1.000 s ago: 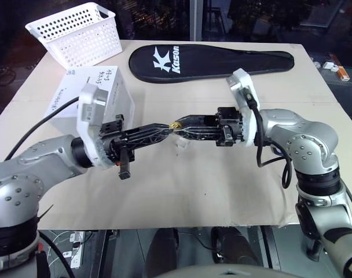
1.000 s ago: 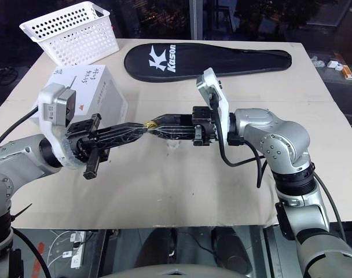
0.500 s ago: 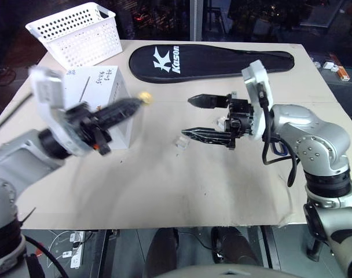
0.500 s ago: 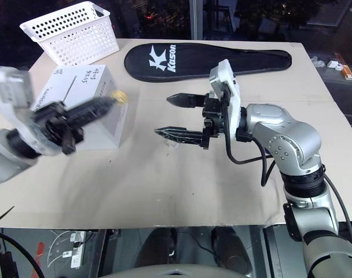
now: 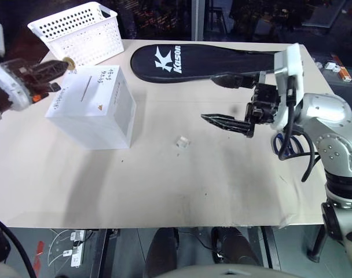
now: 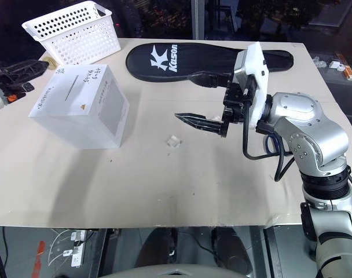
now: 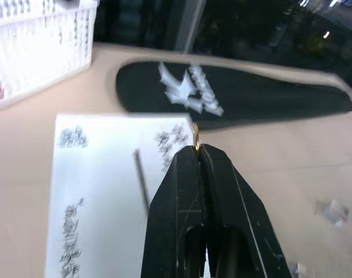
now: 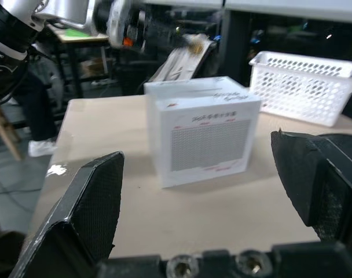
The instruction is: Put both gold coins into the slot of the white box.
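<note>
Coin pinched edge-on — a slip risks losing it

The left tool [image 5: 59, 65], upper left, clamps a gold coin [image 7: 195, 134] by its rim, beside the white box [image 5: 94, 106]; mis-aimed at the slot [image 5: 87, 86], it likely drops — the right tool [image 5: 225, 99] gapes empty.

A beige rectangular tabletop [image 5: 182, 185] carries a white cardboard cube box [image 5: 95, 107] with handwritten marks near its left side. A white perforated plastic basket [image 5: 77, 32] stands at the far left corner, a long black fabric racket case [image 5: 211, 61] lies along the far edge, and a small clear plastic cube [image 5: 182, 141] sits near the middle.
</note>
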